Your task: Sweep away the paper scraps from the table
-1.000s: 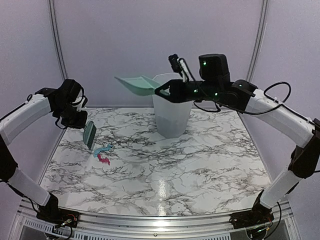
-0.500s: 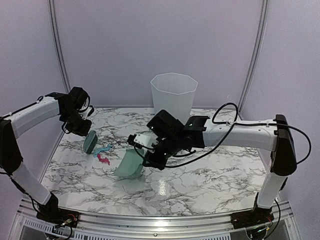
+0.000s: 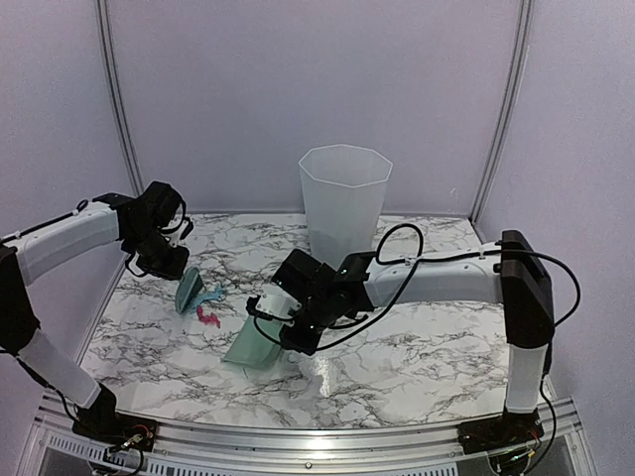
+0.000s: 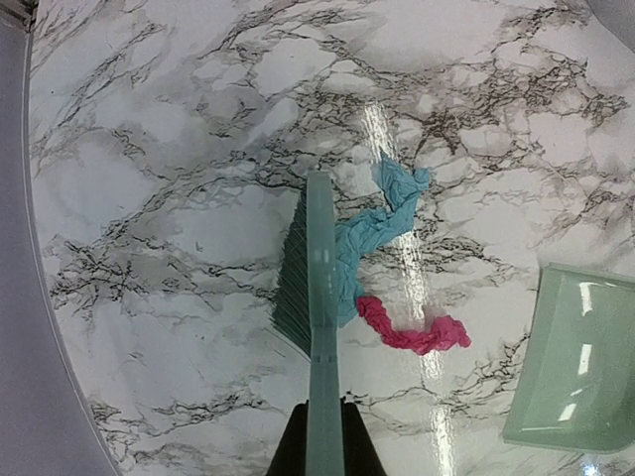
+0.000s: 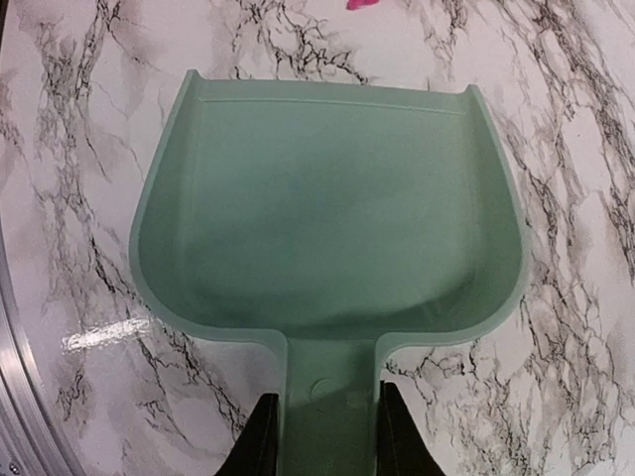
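Scraps: we see two, blue scrap [image 4: 382, 223] and pink scrap [image 4: 412, 332], at centre of left wrist view. Both lie on table [image 3: 427, 347], left of centre in top view. Blue scrap touches brush [image 4: 310, 288] bristles; pink scrap just below it, apart from dustpan [image 5: 327, 218] lip. Our left claw [image 4: 322, 441] clamped on brush handle. Our right claw [image 5: 322, 431] clamped on dustpan handle, pan tilted, lip toward scraps. Bin [image 3: 344, 203] upright, upper centre.
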